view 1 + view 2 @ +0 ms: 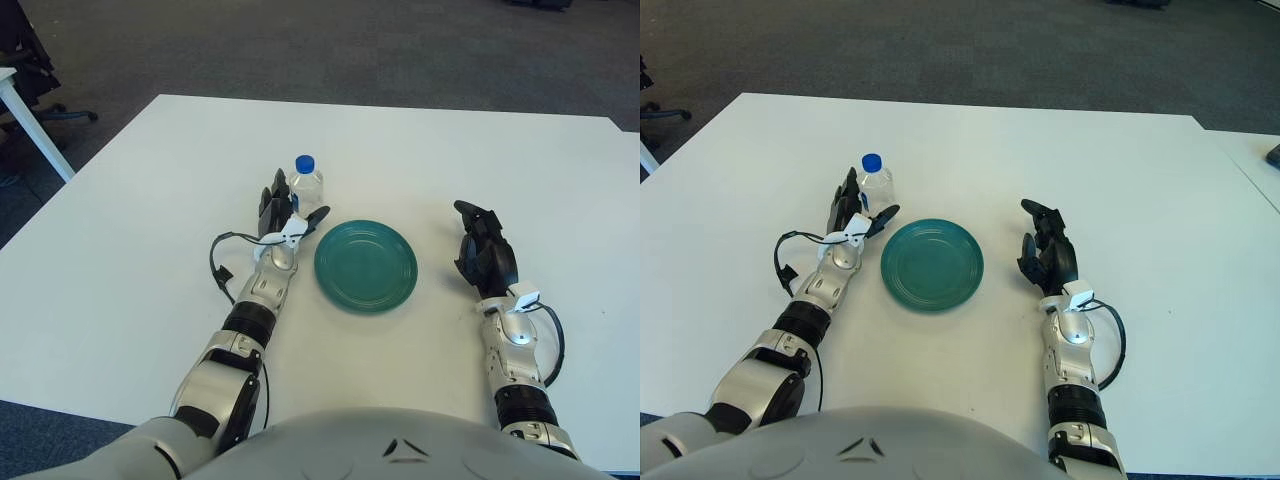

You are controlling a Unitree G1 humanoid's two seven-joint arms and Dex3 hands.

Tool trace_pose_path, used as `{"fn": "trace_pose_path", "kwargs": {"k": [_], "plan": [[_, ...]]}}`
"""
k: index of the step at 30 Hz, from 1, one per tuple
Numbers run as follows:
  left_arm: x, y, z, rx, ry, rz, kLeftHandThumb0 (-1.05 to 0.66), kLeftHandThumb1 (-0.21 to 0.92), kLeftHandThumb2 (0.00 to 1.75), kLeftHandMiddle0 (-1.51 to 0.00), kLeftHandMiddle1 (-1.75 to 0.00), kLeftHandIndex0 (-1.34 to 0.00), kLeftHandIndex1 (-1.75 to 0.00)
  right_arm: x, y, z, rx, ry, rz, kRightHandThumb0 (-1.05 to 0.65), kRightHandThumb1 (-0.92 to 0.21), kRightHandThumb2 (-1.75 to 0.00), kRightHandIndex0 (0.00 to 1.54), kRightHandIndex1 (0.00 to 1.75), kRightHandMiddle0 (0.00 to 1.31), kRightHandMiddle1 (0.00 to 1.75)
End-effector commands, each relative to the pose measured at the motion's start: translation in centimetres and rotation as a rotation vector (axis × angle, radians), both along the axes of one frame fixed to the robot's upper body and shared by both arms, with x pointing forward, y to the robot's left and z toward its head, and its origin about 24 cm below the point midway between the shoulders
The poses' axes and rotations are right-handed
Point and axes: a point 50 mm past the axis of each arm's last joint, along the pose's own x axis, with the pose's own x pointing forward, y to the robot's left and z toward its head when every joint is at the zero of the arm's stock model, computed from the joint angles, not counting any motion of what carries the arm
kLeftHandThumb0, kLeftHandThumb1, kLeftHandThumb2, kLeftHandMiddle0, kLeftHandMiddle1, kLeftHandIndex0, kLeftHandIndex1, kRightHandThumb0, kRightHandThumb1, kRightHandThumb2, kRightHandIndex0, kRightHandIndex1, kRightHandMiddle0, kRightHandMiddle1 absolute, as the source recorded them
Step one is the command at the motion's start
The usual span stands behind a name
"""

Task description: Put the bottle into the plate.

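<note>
A small clear bottle (306, 188) with a blue cap stands upright on the white table (150, 200), just beyond the upper left rim of a round green plate (366, 265). My left hand (285, 213) is right beside the bottle, fingers spread on its left and the thumb reaching under its right side, not closed on it. My right hand (484, 252) shows to the right of the plate, fingers loosely curled and holding nothing.
A loose black cable (218, 268) loops off my left wrist onto the table. Another white table's edge and an office chair (30, 70) stand at the far left over dark carpet.
</note>
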Motion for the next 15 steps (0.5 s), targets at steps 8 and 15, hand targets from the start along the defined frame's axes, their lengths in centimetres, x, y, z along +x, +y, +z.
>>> {"fn": "trace_pose_path", "kwargs": {"k": [8, 15], "plan": [[0.8, -0.9, 0.0, -0.026, 0.002, -0.025, -1.05, 0.92, 0.24, -0.04, -0.01, -0.04, -0.03, -3.0, -0.2, -3.8, 0.052, 0.17, -0.038, -0.69, -0.92, -0.77, 0.45, 0.09, 0.0, 0.82], [1.4, -1.7, 0.5, -0.128, -0.031, -0.068, -1.0, 0.92, 0.07, -0.2, -1.08, 0.0, -1.4, -2.9, -0.3, -3.9, 0.049, 0.17, -0.035, -0.69, -0.92, -0.78, 0.46, 0.1, 0.0, 0.84]]}}
